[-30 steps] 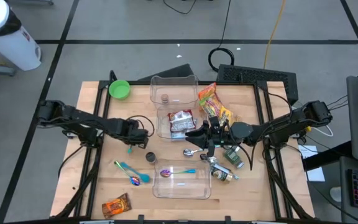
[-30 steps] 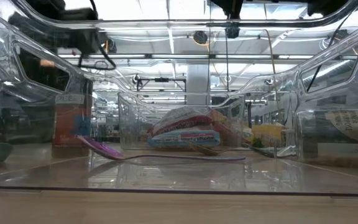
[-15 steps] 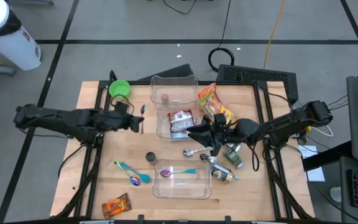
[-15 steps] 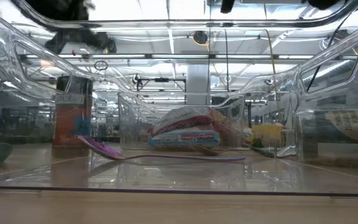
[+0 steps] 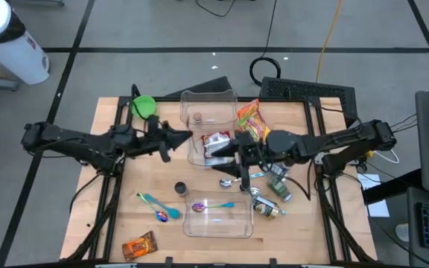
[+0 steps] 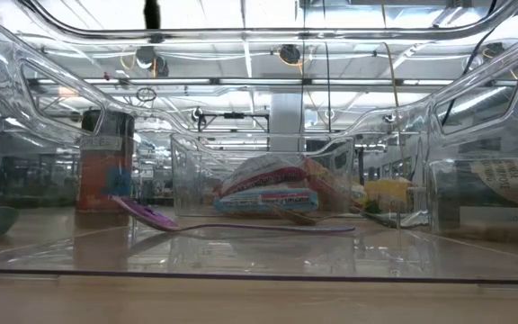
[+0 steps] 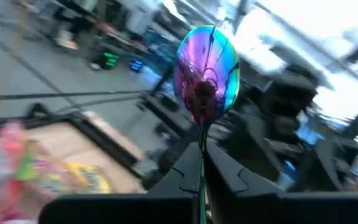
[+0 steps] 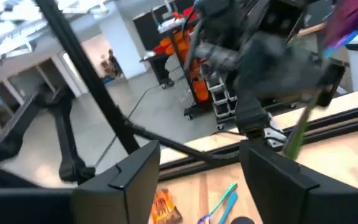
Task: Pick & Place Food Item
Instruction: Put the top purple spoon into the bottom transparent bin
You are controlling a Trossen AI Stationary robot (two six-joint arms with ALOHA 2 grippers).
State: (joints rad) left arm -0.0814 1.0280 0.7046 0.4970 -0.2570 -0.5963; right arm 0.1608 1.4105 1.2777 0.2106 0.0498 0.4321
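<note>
A red and white snack bag (image 5: 216, 145) lies in a clear container (image 5: 196, 153) at the table's middle; it also shows in the low view (image 6: 268, 193). An orange and yellow candy bag (image 5: 255, 126) lies to its right. An orange snack pack (image 5: 138, 246) lies at the near left. My left gripper (image 5: 181, 138), raised just left of the clear container, is shut on an iridescent spoon (image 7: 207, 68). My right gripper (image 5: 237, 156) is open and empty (image 8: 197, 180), at the snack bag's right side. My left gripper pinches the spoon's thin handle (image 7: 202, 163) between its two fingers. The handle runs along the fingers, and the spoon's bowl (image 7: 207, 65) stands out beyond the fingertips. The spoon is lifted clear of the table.
A green bowl (image 5: 143, 106) stands at the far left. A second clear container (image 5: 208, 110) stands behind the first, and a third (image 5: 216, 219) near the front holds a purple spoon (image 6: 151, 216). Teal spoons (image 5: 155, 205), a small dark can (image 5: 180, 188), a metal spoon (image 5: 229, 182) and bottles (image 5: 270, 205) lie around.
My left gripper has risen from the table's middle left and gone toward the far and right side, up to the clear container, carrying the spoon clear of the table. My right gripper has gone toward the table's left, closer to the snack bag.
</note>
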